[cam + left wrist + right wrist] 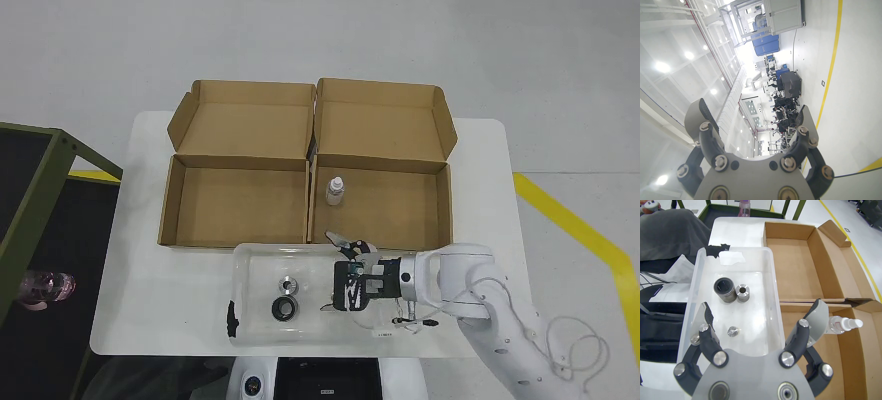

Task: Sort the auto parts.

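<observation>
Three metal parts lie on the floor of a clear bin (775, 279) (235, 290) at the near edge of the counter (480, 150). A dark-ended bearing (724, 290) (285, 308) stands on end toward the bin's taped end. A smaller steel bushing (742, 293) (288, 284) stands upright just beside it, its bore facing up. A little silver disc (732, 331) lies flat, apart from those two and nearer the right claw (762, 305) (342, 270). That claw hangs over the bin with its jaws spread wide and nothing between them; one finger is above the bin's floor and the other is out past the rim, over the cardboard. A strip of black tape (715, 250) and a white label (731, 257) sit at the bin's far end as the right wrist sees it. Behind the bin two open cardboard boxes stand side by side with their flaps up, walls touching. The left box (240, 210) (797, 272) shows bare cardboard inside. The right box (400, 210) (848, 361) holds a small white spray bottle (336, 190) (843, 324), lying near the wall it shares with the left box, nozzle pointing away from the bin. The left claw (753, 105) is up off the counter, aimed out across the hall toward ceiling lights and distant machines, jaws wide apart and holding nothing.
</observation>
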Robot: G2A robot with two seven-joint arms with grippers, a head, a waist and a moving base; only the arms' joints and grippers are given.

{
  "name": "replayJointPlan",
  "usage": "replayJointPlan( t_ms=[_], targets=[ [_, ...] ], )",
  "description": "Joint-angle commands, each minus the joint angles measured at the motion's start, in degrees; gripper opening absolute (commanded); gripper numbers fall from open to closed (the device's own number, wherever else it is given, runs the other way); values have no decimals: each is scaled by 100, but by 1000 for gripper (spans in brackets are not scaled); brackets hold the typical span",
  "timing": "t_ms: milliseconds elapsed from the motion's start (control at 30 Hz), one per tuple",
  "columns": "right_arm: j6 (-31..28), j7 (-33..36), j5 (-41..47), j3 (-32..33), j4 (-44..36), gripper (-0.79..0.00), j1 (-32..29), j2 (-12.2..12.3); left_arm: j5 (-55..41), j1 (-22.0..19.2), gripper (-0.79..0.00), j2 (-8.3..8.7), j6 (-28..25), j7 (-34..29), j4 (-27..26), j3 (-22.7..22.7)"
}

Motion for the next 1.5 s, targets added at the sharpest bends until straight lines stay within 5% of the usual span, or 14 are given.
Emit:
replayJointPlan(
  t_ms=[0,433,1167,1467],
  targets=[
    [-63,82,-38,-9,-68,0,-81,26,0,0,0,0,0,0,0,0],
    [-238,382,-783,-240,-316,0,-302,142,0,0,0,0,0,0,0,0],
    [-62,1208,-1091,-1045,190,0,207,117,0,0,0,0,0,0,0,0],
    [61,1581,-1004,-1315,319,-317,409,94,0,0,0,0,0,0,0,0]
  ],
)
